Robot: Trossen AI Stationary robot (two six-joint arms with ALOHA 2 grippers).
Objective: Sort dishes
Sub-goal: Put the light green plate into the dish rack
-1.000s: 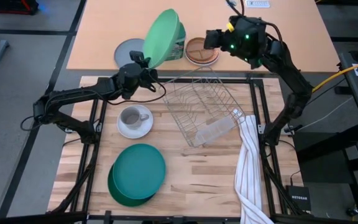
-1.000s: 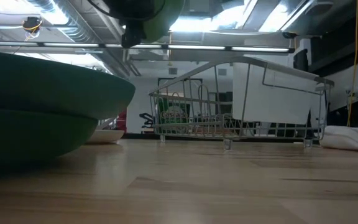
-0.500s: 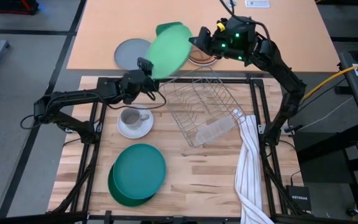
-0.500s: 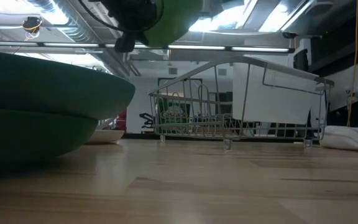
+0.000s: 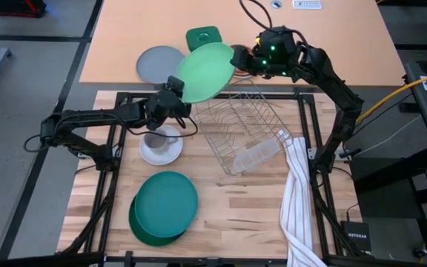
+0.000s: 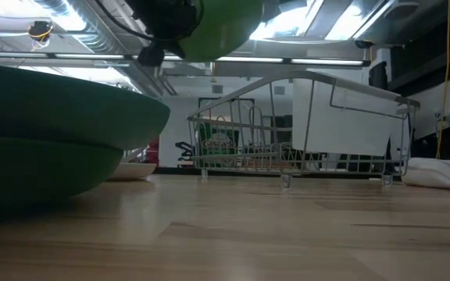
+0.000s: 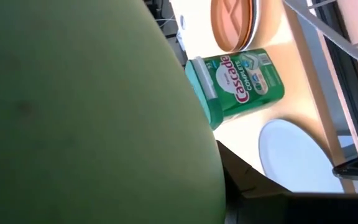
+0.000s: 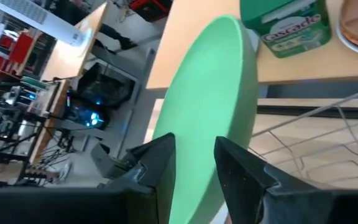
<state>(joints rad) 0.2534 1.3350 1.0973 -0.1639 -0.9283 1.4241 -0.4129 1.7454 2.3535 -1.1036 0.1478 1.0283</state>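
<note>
Light green plate (image 5: 207, 70) is in the air above the far-left corner of the dish rack (image 5: 242, 132), tilted, face up toward the overhead camera. Left end effector (image 5: 175, 87) is clamped on the plate's lower-left rim, on the side away from the rack. Right end effector (image 5: 237, 58) sits at the opposite rim, far side of the rack; in its wrist view the fingers (image 8: 241, 167) are spread, with the plate edge running into the gap between them. Contact not confirmed; looks like a handover about to close.

Key relation: the plate spans between both end effectors, with its tilt line running from left arm to right arm, and the rack directly below and nearer the right arm. The right arm is better placed for slotting the plate into the rack wires.

Rest of the dishes, relative to the rack: mug (image 5: 155, 139) on saucer (image 5: 161, 146) just left of it on the surface; teal plate (image 5: 166, 203) stacked on dark green plate (image 5: 141, 226) left and nearer the camera edge. Towel (image 5: 298, 193) lies right of the rack.

Risk, my read: plate slips if the left releases before the right closes.
</note>
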